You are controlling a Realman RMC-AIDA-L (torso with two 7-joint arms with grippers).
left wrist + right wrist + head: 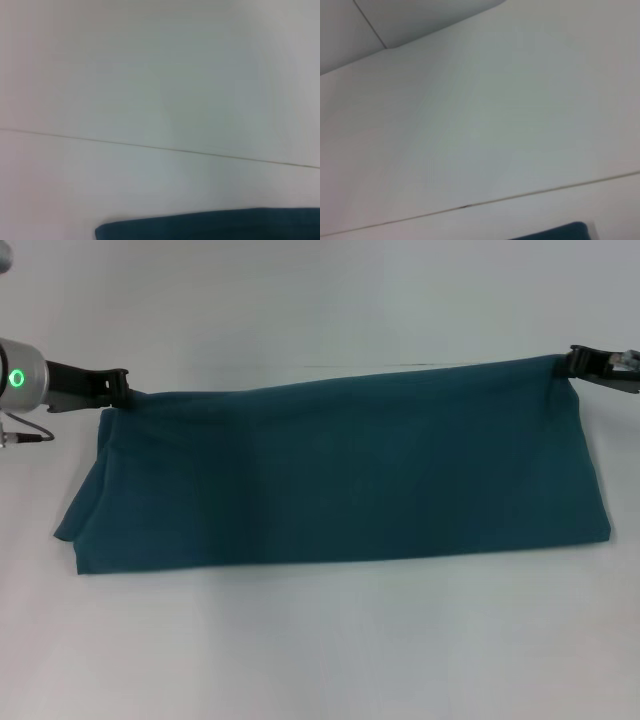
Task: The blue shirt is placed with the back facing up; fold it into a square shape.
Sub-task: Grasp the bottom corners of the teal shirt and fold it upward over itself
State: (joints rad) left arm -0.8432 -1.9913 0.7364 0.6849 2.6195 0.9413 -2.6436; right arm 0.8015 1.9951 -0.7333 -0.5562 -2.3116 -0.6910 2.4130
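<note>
The blue shirt (330,475) lies as a wide, plain teal band across the white table, its far edge pulled taut between both grippers. At the shirt's far left corner my left gripper (120,388) is shut on the cloth. My right gripper (570,362) pinches the far right corner, which is raised a little. The near edge rests on the table, and the left side slants out to a point. A strip of the shirt (210,225) shows in the left wrist view and a small corner of the shirt (560,232) in the right wrist view. No fingers show in either wrist view.
The white table (320,640) stretches bare in front of the shirt and behind it. A thin seam (380,365) runs across the tabletop just beyond the far edge, and the seam (150,146) also crosses the left wrist view.
</note>
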